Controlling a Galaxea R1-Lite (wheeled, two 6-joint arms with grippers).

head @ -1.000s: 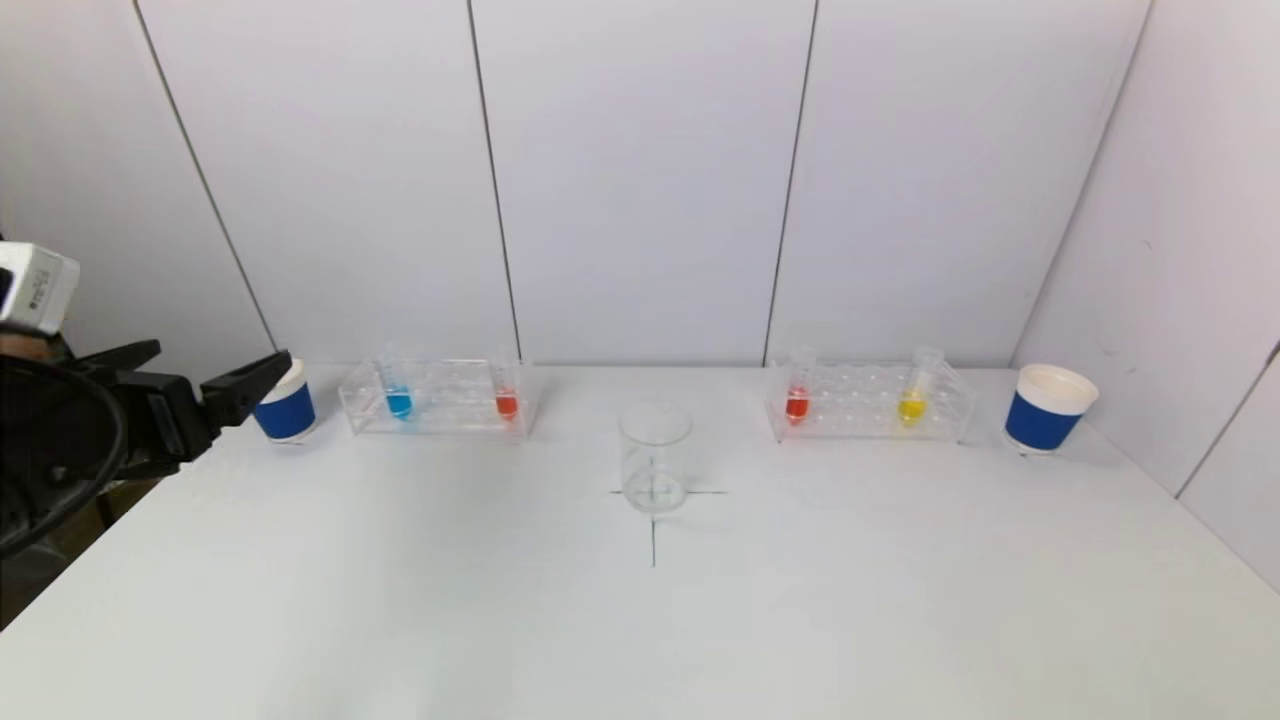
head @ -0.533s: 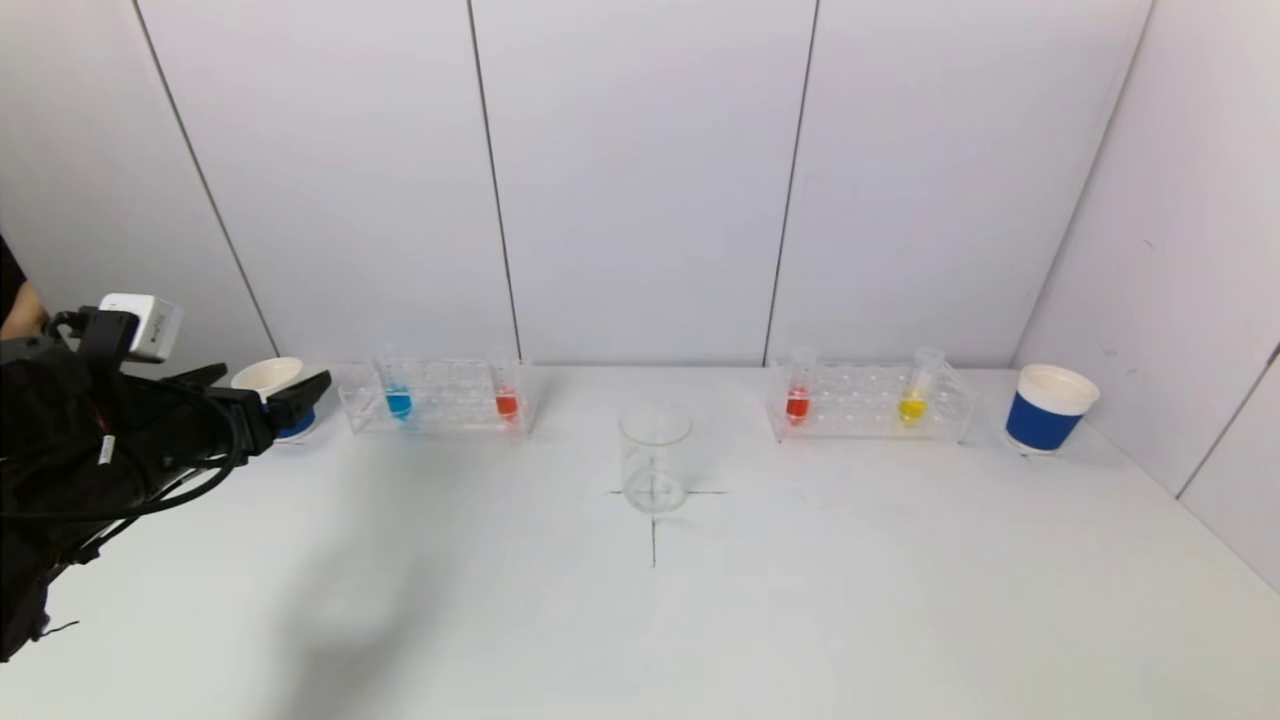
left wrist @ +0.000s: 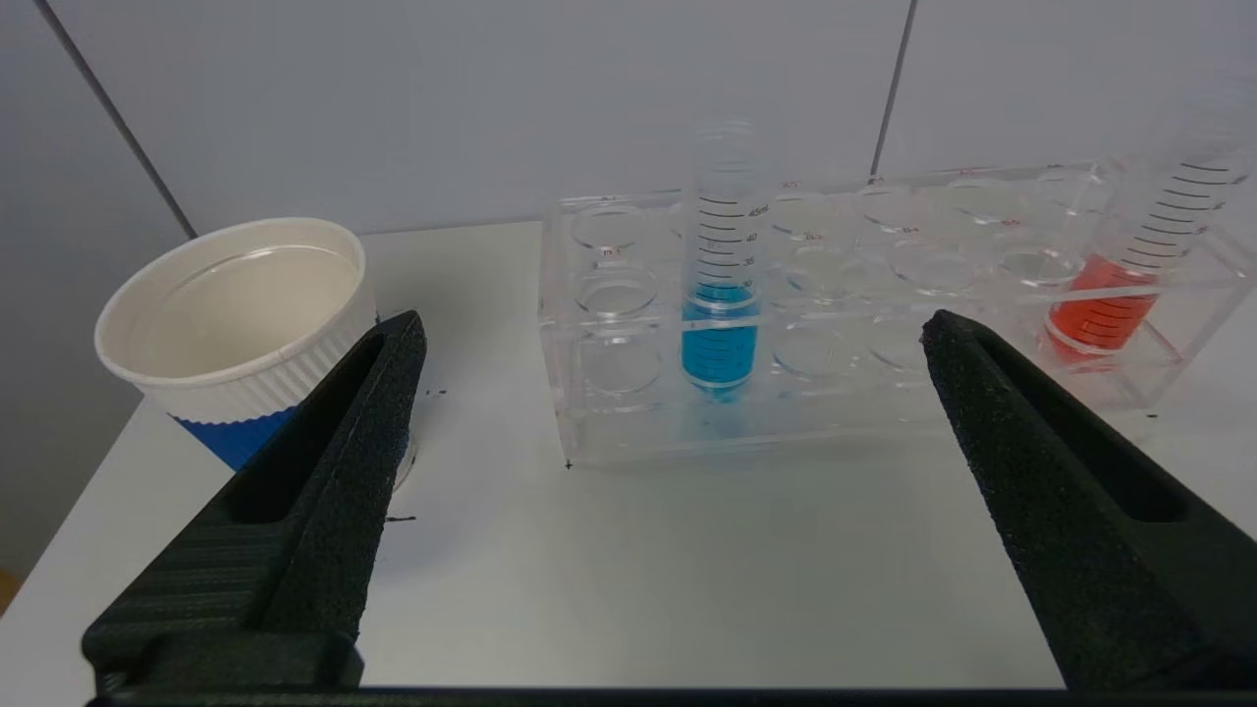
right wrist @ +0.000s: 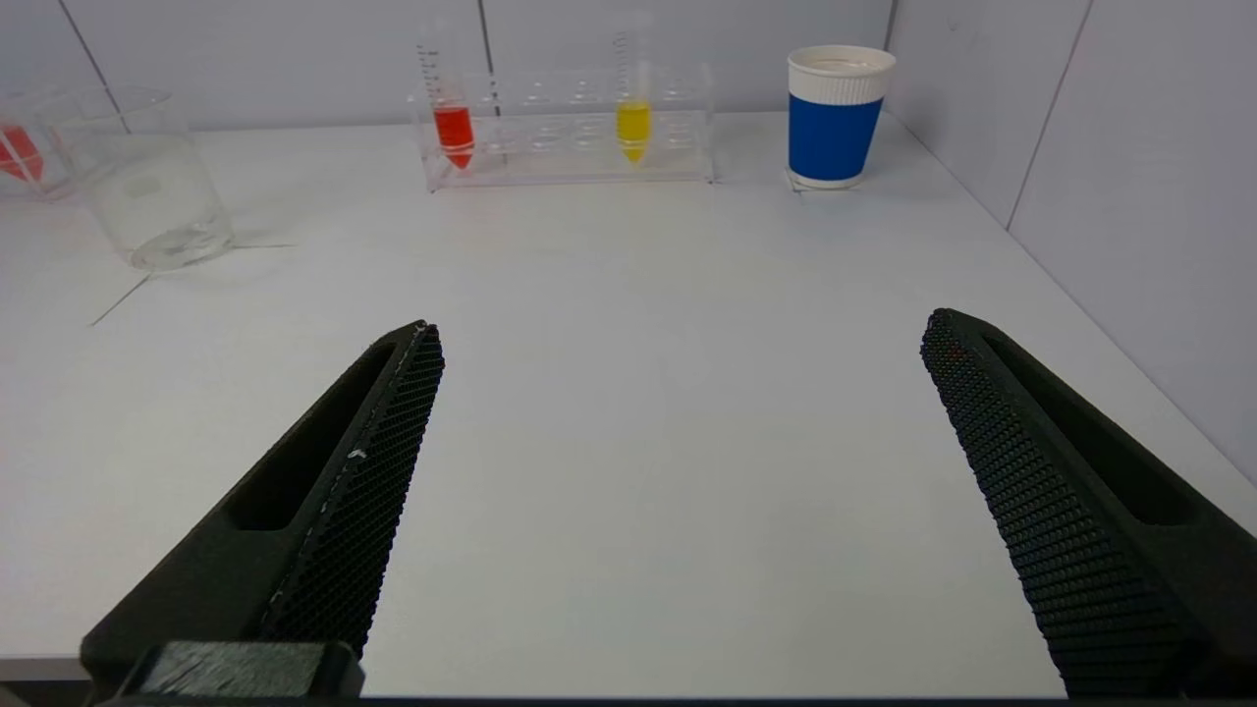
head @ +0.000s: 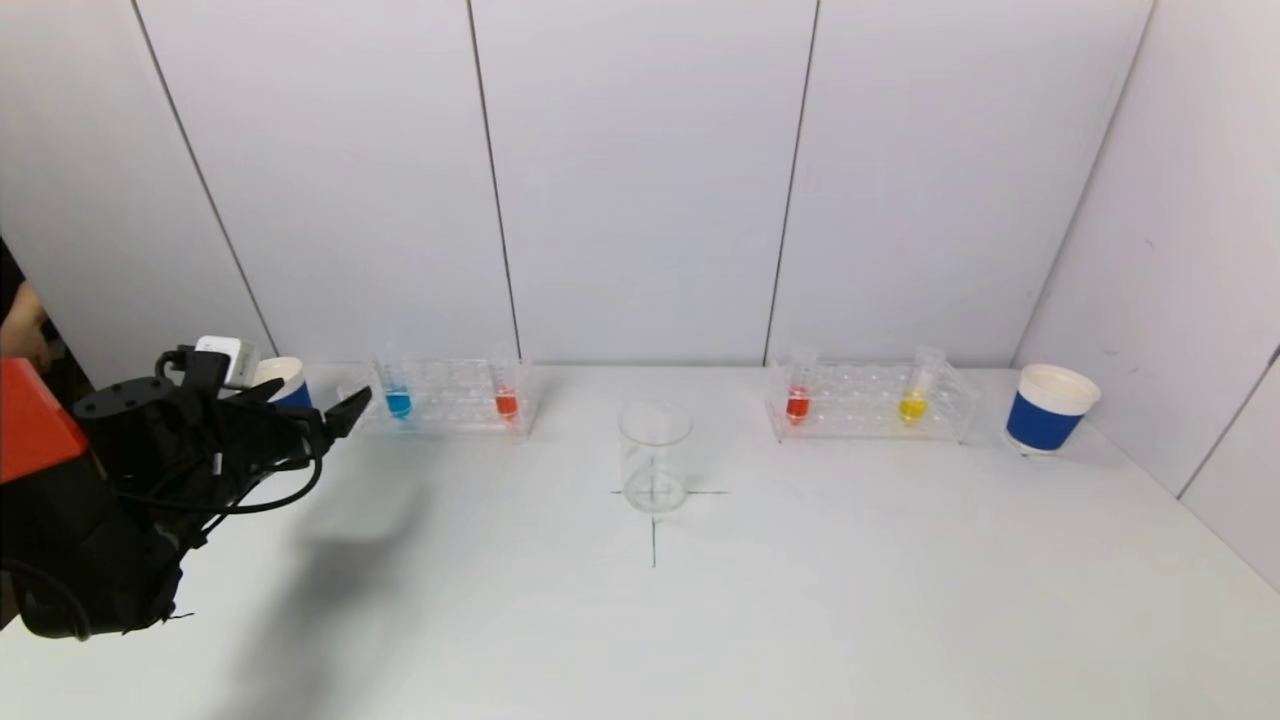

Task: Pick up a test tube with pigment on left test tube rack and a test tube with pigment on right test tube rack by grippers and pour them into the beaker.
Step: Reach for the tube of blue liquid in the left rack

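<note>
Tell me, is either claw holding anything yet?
No. The left gripper is open short of the blue tube; the right gripper is open over the bare table.

Clear glossy plastic rack point(left wrist: 845, 324), ribbed paper cup point(left wrist: 236, 334), matt rough black claw point(left wrist: 668, 353) fingers.

Your head camera looks forward and down over the whole worktop point(head: 640, 620), walls at 12 o'clock. Your left wrist camera sits close to the left rack point(left wrist: 845, 314), facing it. Your right wrist camera looks from farther off toward the right rack point(right wrist: 570, 128). Both wrist scenes appear in the head view.
</note>
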